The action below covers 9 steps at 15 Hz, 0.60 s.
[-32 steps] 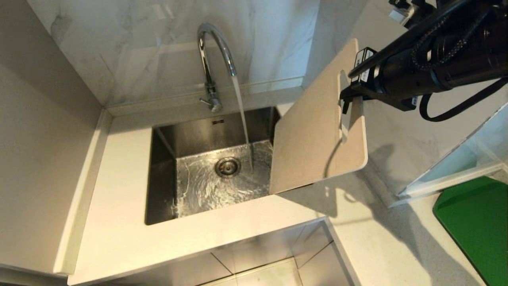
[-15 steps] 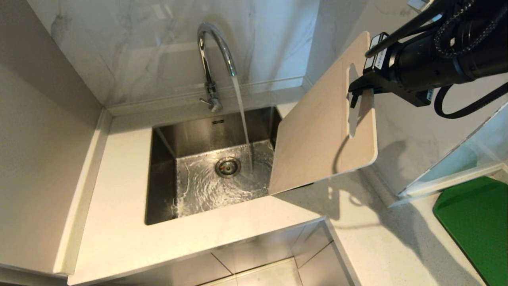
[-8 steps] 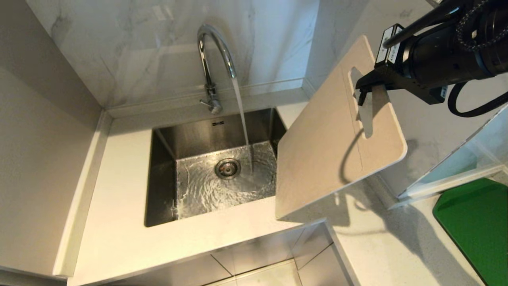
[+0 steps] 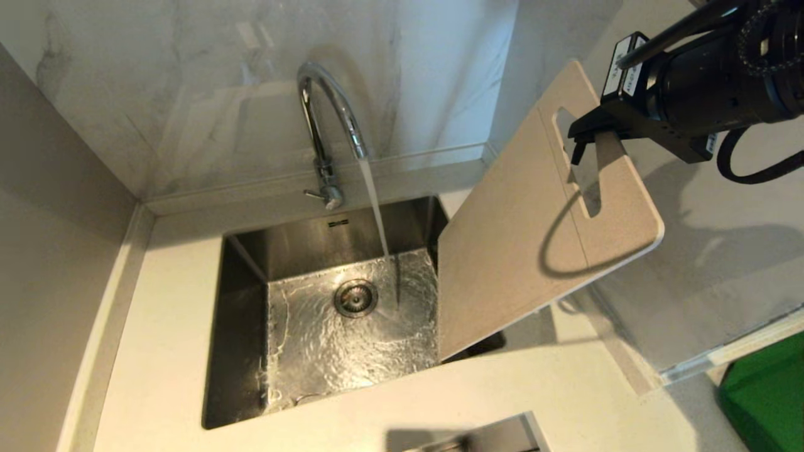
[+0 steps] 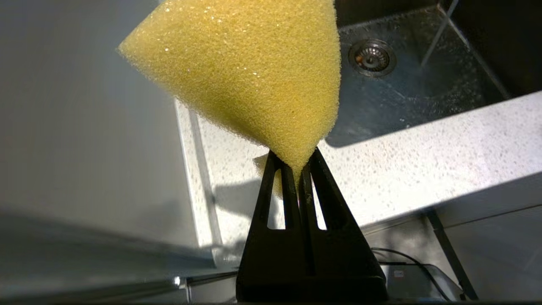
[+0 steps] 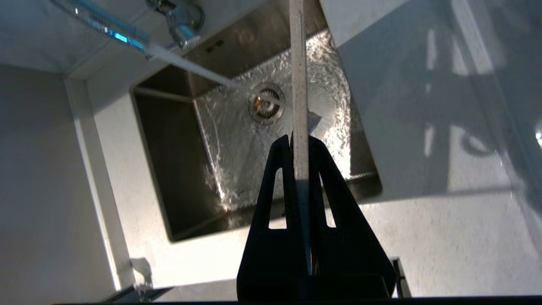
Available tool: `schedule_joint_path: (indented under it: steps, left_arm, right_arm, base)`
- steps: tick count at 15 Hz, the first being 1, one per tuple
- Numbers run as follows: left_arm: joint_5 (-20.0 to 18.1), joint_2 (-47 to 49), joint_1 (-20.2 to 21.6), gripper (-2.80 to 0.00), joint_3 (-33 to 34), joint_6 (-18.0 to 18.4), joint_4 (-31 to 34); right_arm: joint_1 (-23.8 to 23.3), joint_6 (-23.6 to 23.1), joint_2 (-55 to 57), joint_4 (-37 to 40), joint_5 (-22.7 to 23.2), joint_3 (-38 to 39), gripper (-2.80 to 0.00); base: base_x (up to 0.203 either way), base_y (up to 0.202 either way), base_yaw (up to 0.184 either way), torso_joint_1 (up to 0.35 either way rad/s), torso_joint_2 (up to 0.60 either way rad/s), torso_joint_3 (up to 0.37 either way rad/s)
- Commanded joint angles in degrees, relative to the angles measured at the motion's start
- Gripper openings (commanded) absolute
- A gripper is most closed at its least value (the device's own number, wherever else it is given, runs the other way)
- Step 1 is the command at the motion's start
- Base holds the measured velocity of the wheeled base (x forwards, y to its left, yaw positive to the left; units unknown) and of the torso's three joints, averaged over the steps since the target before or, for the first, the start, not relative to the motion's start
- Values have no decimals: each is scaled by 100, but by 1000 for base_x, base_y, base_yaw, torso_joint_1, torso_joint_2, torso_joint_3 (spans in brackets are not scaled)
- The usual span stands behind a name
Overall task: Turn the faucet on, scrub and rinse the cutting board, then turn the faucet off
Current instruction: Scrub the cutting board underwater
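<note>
Right gripper [image 4: 581, 147] high at the right of the head view, clenched on the board [image 4: 527, 232] at the strip beside its slot handle. In the right wrist view, 2 black fingers [image 6: 277, 169] pressed flat on both faces of the board [image 6: 300, 84], seen edge-on and running straight away from the gripper [image 6: 300, 146]. Board hanging tilted below and to the left of that gripper, lifted clear of the counter [image 4: 157, 326], lower corner over the right edge of the sink [image 4: 242, 326]. No contact visible between board and water.

Faucet [image 4: 326, 119] well left of the right gripper, behind the sink, its small lever at the base pointing left. Running: stream [image 4: 374, 207] falling from the spout to the sink floor, just right of the drain [image 4: 355, 297], apart from the board's left edge. Rippled water across the steel floor.

Left gripper [image 5: 296, 167] outside the head view. In the left wrist view, clenched on a yellow sponge [image 5: 250, 72], fingers pinching 1 corner, the rest fanning out wide beyond the tips. Beyond and below that gripper, speckled counter [image 5: 402, 161] and the sink [image 5: 423, 97] with its drain [image 5: 371, 57].

Green mat [image 4: 769, 395] at the lower right of the head view, well below the right gripper. Marble wall [image 4: 188, 94] behind the faucet.
</note>
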Motion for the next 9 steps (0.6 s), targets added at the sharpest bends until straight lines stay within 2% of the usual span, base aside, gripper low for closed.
schedule_joint_path:
  steps: [1,9]
  left_arm:
    - [-4,5,4,-280,7,-26,6]
    - [-4,5,-2,-280,7,-24,6]
  right_arm:
    - [2,16,3,27,3,0,-280]
    - [3,43,-9,37,5,8,-280]
  base:
    - [127,0,-2,6,12,-1]
    - [0,0,0,0,0,0]
